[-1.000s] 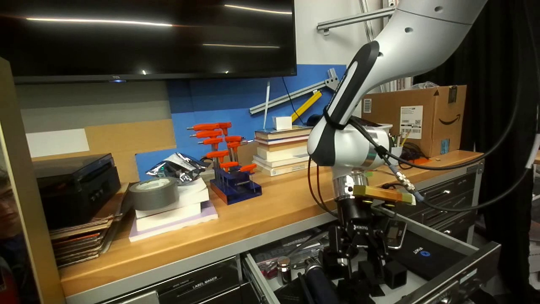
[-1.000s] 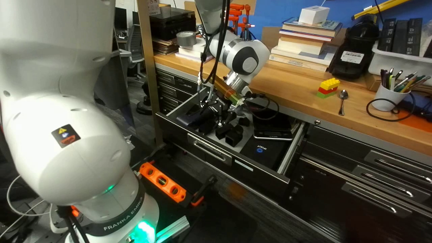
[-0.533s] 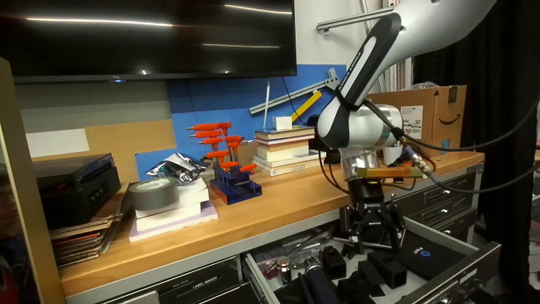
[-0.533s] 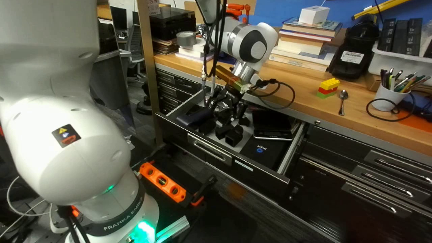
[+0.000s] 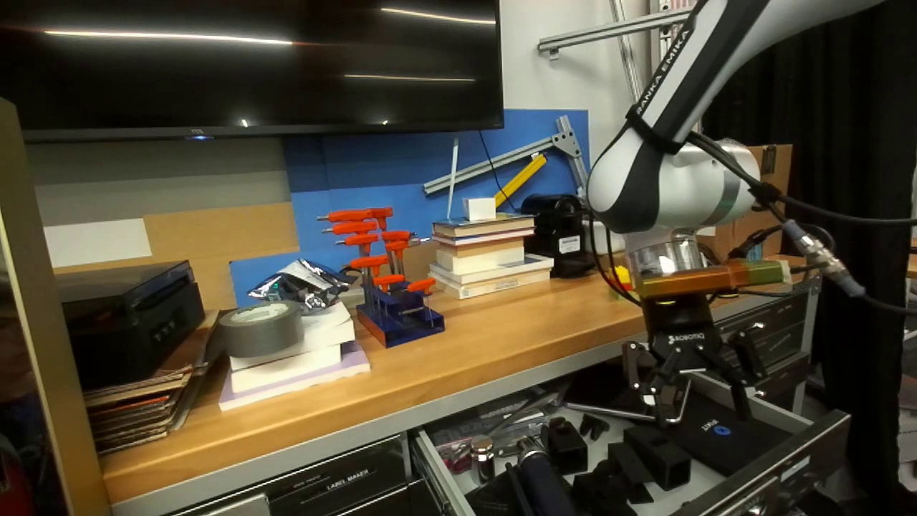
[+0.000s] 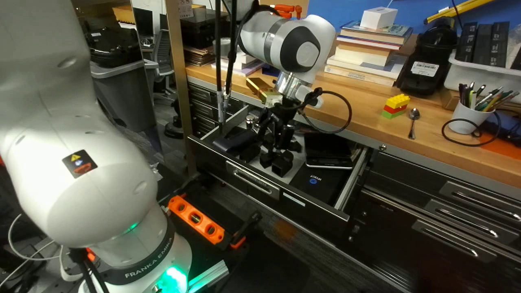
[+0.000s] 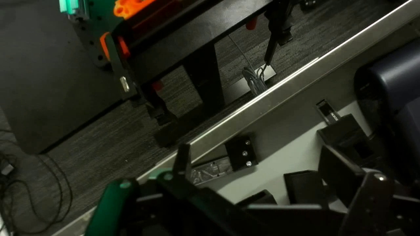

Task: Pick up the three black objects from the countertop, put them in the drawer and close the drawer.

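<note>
The drawer (image 5: pixel 770 469) is pulled open; its front with the silver handle (image 6: pixel 252 181) faces the robot base. Several chunky black blocks lie inside: one (image 5: pixel 567 446) at the left, a hollow one (image 5: pixel 672 462) at the right, and angular pieces (image 5: pixel 623 469) between. They also show as a hollow block (image 6: pixel 282 165) and another (image 6: pixel 250 152). I cannot tell which are the three objects. My gripper (image 5: pixel 706 416) is open and empty above the drawer's contents; it also shows in an exterior view (image 6: pixel 276 140). In the wrist view its fingers (image 7: pixel 262 167) are wide apart, with black blocks (image 7: pixel 305 186) below.
The countertop (image 5: pixel 494 337) runs behind the drawer, with books (image 5: pixel 480 258), a blue tool stand (image 5: pixel 401 319), toy bricks (image 6: pixel 396 106) and a spoon (image 6: pixel 413 122). The drawer also holds a dark blue case (image 6: pixel 234 140) and a flat black box (image 6: pixel 319 179).
My gripper has risen out of the drawer's contents and moved to the right in an exterior view, with its fingers spreading wider. The black blocks it hid there now show. The drawer stays open.
</note>
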You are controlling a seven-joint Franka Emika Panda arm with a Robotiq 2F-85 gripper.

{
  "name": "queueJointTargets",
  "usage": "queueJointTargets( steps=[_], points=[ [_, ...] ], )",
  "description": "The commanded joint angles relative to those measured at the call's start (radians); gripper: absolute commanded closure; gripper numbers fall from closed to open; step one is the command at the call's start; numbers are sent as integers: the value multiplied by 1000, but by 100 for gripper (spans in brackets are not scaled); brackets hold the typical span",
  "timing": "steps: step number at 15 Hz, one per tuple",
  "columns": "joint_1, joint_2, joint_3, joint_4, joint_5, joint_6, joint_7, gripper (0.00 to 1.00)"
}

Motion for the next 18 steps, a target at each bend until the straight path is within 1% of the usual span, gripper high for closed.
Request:
queueJointTargets(
  steps=[1, 5, 10, 11, 13, 16, 17, 18],
  points=[
    [-3, -144, -10, -165, -19, 113, 172, 0],
    [-20, -201, -2, -267, -22, 236, 347, 0],
    [-41, -193, 1, -377, 16, 469, 518, 0],
    [-44, -129, 2, -316, 19, 491, 555, 0],
    [-49, -103, 1, -329, 14, 584, 639, 0],
    [-46, -32, -10, -327, 41, 760, 720, 0],
    [-42, -16, -15, -327, 35, 795, 753, 0],
    [-37, -18, -20, -326, 38, 779, 765, 0]
  ],
)
